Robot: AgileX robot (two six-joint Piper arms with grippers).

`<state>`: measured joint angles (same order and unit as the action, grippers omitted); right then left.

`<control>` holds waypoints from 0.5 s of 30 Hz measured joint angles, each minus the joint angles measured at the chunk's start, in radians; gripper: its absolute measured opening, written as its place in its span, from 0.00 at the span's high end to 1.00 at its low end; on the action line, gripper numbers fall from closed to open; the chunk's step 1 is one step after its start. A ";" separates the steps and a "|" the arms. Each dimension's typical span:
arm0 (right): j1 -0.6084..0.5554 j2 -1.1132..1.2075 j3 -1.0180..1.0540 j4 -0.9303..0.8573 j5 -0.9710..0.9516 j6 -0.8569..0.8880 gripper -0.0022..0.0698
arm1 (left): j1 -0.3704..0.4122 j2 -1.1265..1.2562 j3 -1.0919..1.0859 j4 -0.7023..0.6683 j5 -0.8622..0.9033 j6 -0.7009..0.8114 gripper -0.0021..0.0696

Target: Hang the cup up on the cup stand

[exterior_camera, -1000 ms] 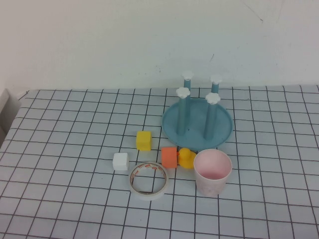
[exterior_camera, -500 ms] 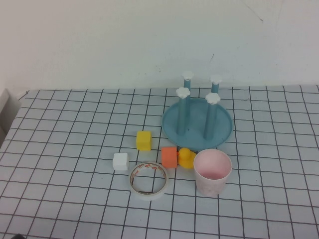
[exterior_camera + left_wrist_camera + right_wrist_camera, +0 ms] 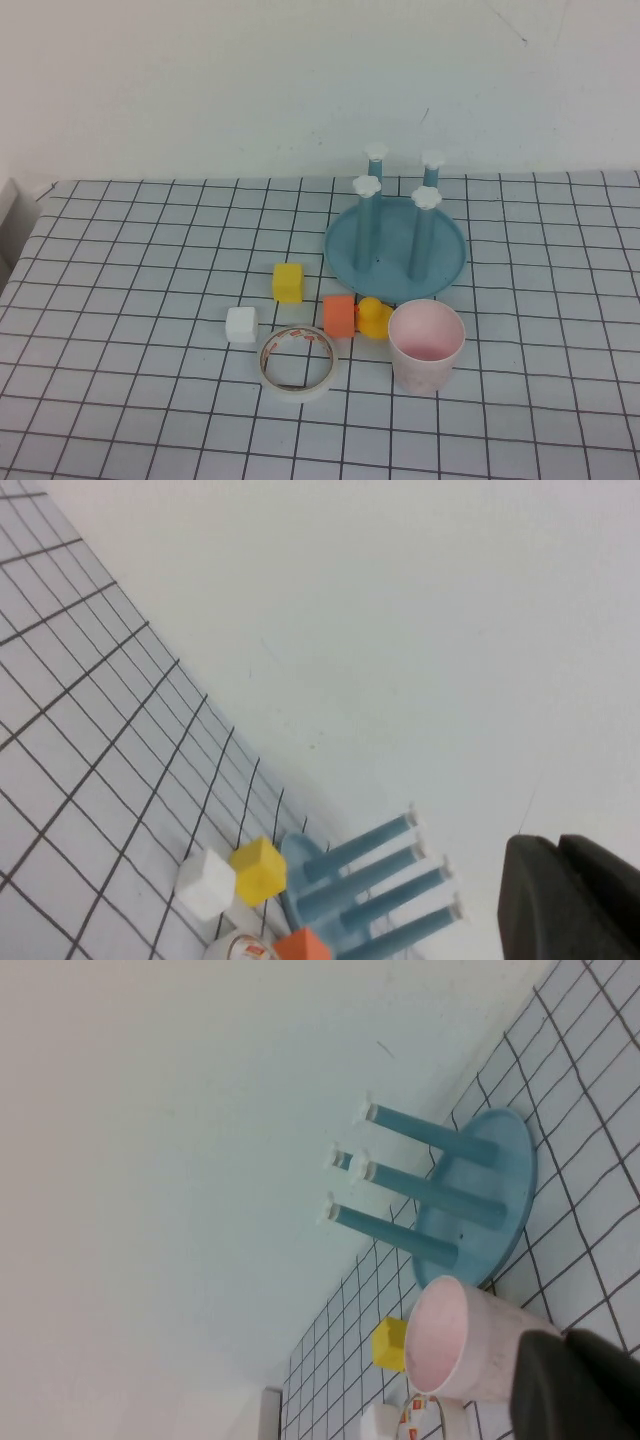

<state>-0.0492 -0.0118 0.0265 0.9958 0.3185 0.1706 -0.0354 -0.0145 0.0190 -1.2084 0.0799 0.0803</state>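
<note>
The pale pink cup stands upright, mouth up, on the checked table just in front of the cup stand. The stand is a light-blue dish with four blue posts topped by white caps, and its posts are bare. Neither gripper shows in the high view. In the right wrist view my right gripper has its dark fingers together, empty, well above and away from the cup, with the stand beyond. In the left wrist view my left gripper is shut and empty, far from the stand.
Left of the cup lie a yellow duck, an orange cube, a yellow cube, a white cube and a white tape roll. A white wall stands behind the stand.
</note>
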 joint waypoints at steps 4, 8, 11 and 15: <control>0.000 0.000 0.000 0.000 -0.004 -0.009 0.97 | 0.000 0.000 0.000 -0.007 0.058 0.112 0.97; 0.000 0.000 0.000 0.002 0.001 -0.097 0.97 | 0.000 0.072 -0.100 0.100 0.232 0.317 0.97; 0.000 0.000 0.000 0.002 0.007 -0.158 0.97 | 0.000 0.220 -0.269 0.286 0.404 0.380 0.97; 0.000 0.000 0.000 0.002 0.018 -0.229 0.97 | 0.000 0.468 -0.507 0.518 0.601 0.413 0.97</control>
<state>-0.0492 -0.0118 0.0265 0.9981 0.3364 -0.0586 -0.0354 0.4536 -0.4878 -0.6905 0.6806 0.4929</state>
